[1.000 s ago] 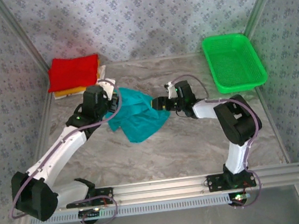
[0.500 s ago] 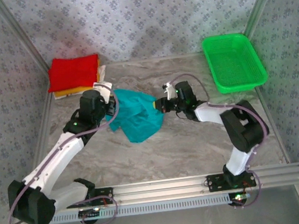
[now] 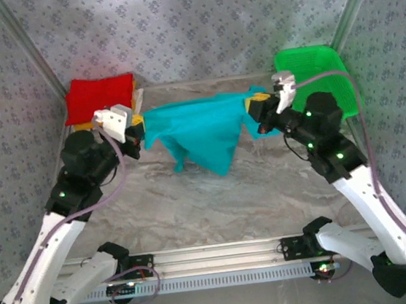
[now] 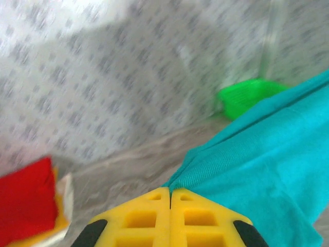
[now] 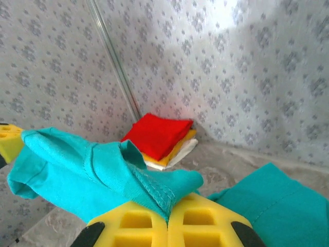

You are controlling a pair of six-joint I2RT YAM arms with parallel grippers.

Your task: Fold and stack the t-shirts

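Observation:
A teal t-shirt hangs stretched in the air between my two grippers, its lower part drooping toward the table. My left gripper is shut on the shirt's left edge; in the left wrist view the yellow fingers pinch the teal cloth. The right gripper is shut on the other end, its fingers clamping a stitched hem. Folded t-shirts lie stacked at the back left corner, red on top, orange-yellow and white under it.
A bright green mesh basket stands at the back right, partly behind my right arm. Patterned walls close in the back and both sides. The marbled table lies bare below the hanging shirt.
The right gripper has shut on the shirt. Both arms have risen and pulled apart, lifting the bunched teal shirt off the table and spreading it wide.

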